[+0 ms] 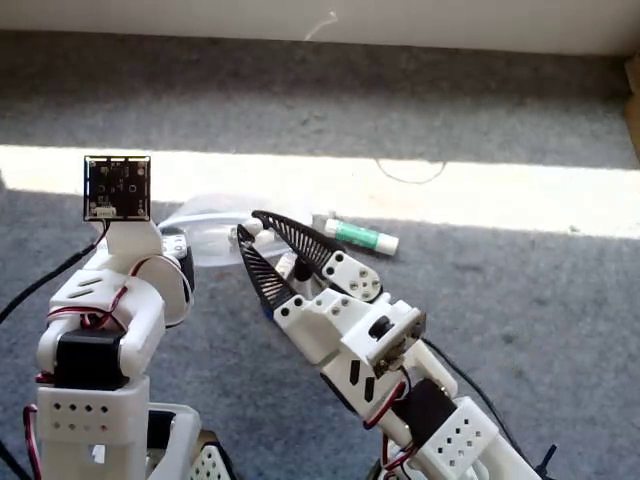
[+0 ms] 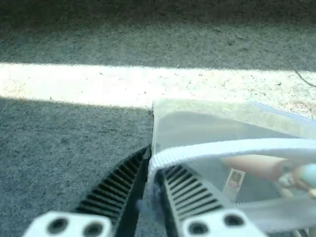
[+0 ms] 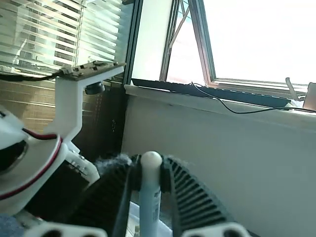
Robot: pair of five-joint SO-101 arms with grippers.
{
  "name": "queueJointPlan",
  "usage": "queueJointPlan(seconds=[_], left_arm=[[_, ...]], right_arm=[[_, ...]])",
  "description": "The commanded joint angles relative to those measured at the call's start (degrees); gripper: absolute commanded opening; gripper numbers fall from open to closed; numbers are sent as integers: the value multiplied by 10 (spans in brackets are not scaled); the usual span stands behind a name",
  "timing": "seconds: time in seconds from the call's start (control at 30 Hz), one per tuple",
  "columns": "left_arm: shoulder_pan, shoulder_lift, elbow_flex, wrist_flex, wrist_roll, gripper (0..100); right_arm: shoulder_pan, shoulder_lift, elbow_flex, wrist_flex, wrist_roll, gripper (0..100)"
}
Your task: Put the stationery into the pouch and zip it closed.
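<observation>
While the left gripper [image 2: 154,170] pinches the pouch [image 2: 222,128] by the corner of its white zip tape, fingers closed down narrow on the fabric, the right gripper [image 3: 148,170] is clamped on a white pen [image 3: 149,197] that stands up between its ribbed fingers. From above, the right gripper [image 1: 248,222] has its tips over the pouch [image 1: 205,228]. The pouch itself is held up above the grey carpet [image 1: 500,330], half over the sunlit strip, and the glue stick lies on the carpet near it but apart, beyond the right gripper.

To my eye the pouch is thin, see-through plastic: light, limp and rather slick. Its mouth will likely sag shut unless the tape is held up, so the stitched tape looks a better place to grip than the bare film. A peach-coloured piece [image 2: 252,165] already lies inside.

I'd judge the pen stiff, smooth and light; held around its barrel it could pivot or slide if its tip catches the pouch's edge. The glue stick is round and would probably roll at a nudge, so it wants taking across the middle of its body. I cannot make out the zip's puller, small as it must be.
</observation>
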Motion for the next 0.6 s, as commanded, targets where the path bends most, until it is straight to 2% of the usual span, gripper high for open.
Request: queueJointPlan(seconds=[0.0, 0.23, 0.4, 0.57], left_arm=[[-7, 0, 0, -9, 6, 11], [-7, 0, 0, -9, 6, 11], [-7, 0, 0, -9, 6, 11], [-7, 0, 0, -9, 6, 11]], right_arm=[[4, 6, 0, 1, 4, 5], [3, 3, -1, 36, 3, 9], [3, 2, -2, 36, 0, 89], [3, 2, 0, 36, 0, 94]])
